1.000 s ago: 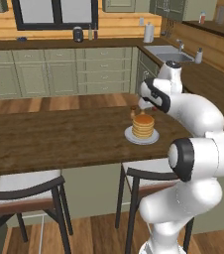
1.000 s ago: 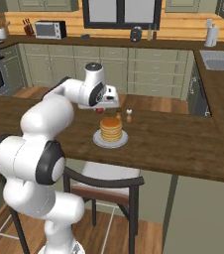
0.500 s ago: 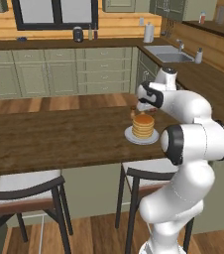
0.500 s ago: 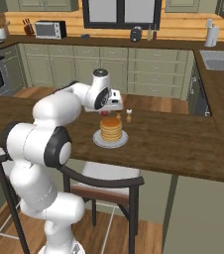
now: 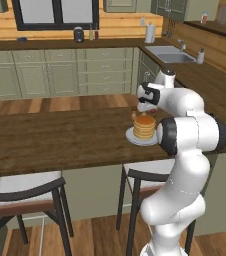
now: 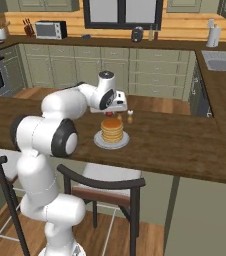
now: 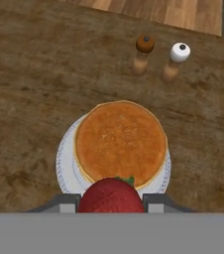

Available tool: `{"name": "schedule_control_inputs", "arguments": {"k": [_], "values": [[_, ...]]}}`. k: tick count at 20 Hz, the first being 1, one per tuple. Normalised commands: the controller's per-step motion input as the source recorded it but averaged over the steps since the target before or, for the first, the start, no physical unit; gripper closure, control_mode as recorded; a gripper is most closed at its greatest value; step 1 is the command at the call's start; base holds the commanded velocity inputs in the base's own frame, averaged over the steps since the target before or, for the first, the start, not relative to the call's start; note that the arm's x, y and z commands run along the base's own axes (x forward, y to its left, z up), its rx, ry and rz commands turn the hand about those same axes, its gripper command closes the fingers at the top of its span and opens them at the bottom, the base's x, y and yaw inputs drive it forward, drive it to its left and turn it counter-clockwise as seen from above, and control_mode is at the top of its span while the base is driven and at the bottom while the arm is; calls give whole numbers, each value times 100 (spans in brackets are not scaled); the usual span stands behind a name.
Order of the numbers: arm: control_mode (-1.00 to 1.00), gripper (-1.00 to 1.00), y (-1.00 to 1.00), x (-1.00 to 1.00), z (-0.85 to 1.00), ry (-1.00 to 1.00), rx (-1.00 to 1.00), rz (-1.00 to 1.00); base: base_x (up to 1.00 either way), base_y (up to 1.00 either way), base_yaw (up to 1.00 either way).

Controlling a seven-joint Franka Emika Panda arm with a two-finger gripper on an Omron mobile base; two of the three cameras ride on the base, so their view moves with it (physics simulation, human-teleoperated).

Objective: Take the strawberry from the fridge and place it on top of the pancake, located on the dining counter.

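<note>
My gripper (image 7: 111, 204) is shut on the strawberry (image 7: 111, 196), a red fruit with a green top held between the fingertips (image 7: 64, 201). It hangs a little above the near edge of the pancake (image 7: 120, 141), a golden stack on a white plate (image 7: 64, 158). In the right base view the gripper (image 6: 118, 107) hovers just over the pancake (image 6: 112, 131) on the dining counter (image 6: 185, 145), with the strawberry (image 6: 116, 114) a red speck under it. From the left base view the gripper (image 5: 146, 106) stands above the pancake (image 5: 144, 126). The fridge is out of view.
Two small shakers (image 7: 158, 62), one brown-topped and one white-topped, stand on the counter just beyond the plate. Dark-framed stools (image 6: 105, 192) sit below the near counter edge. Wall cabinets and a sink (image 5: 171, 54) lie behind.
The hand with the strawberry has shifted slightly, closer over the pancake stack, and the arm's elbow has swung in. The grip has stayed the same.
</note>
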Motion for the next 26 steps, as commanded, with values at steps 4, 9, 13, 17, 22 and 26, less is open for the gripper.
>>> {"name": "schedule_control_inputs", "arguments": {"k": [4,9,13,17,22,26], "values": [[-100,100,0,21,-25,4,-2,0,0,0,0],[-100,100,0,31,-31,2,-3,0,0,0,0],[-100,100,0,32,-24,2,-1,0,0,0,0],[-100,100,0,19,-19,3,0,0,0,0,0],[-100,100,0,3,-10,1,0,0,0,0,0],[-100,100,0,0,-15,0,-1,0,0,0,0]]}}
